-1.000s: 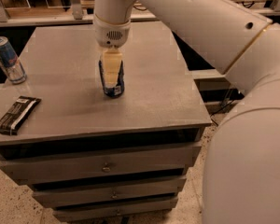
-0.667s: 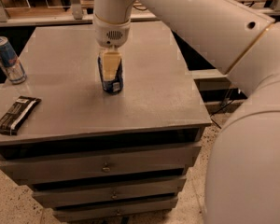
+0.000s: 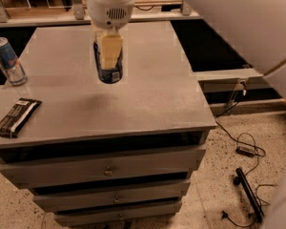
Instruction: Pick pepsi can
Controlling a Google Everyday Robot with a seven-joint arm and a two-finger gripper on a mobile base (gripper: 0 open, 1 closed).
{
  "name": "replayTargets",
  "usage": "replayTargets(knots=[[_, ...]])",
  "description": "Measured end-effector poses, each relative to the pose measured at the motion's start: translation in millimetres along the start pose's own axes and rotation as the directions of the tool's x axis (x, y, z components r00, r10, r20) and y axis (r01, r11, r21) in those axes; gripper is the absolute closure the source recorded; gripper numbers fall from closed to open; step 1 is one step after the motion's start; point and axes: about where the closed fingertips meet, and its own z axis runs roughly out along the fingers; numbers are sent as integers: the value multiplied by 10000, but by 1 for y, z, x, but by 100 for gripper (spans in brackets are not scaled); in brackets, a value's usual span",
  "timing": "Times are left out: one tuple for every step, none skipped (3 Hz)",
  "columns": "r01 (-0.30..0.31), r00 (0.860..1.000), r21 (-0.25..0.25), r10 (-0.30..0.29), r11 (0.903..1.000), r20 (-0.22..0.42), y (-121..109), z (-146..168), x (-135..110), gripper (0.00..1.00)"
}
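Note:
The pepsi can (image 3: pixel 110 74) is dark navy blue with white print. It hangs in the air above the grey cabinet top (image 3: pixel 148 80), clear of the surface. My gripper (image 3: pixel 109 56) comes down from the white wrist at the top of the view and is shut on the can. Its cream-coloured fingers (image 3: pixel 109 49) cover most of the can's side, so only the lower part of the can shows. The can's silver top is hidden by the gripper.
A slimmer blue-and-silver can (image 3: pixel 7 61) stands at the cabinet's left edge. A dark snack bar (image 3: pixel 17 117) lies near the front left corner. The cabinet has drawers (image 3: pixel 105 168) below. Cables (image 3: pixel 243 147) lie on the floor at the right.
The can stood on the cabinet top with the gripper around it; now it is lifted clear of the surface. The view has not shifted.

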Motion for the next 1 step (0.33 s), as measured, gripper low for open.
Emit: replayTargets(knots=[[366, 9983, 541, -390, 9979, 426, 5, -37, -6, 100]])
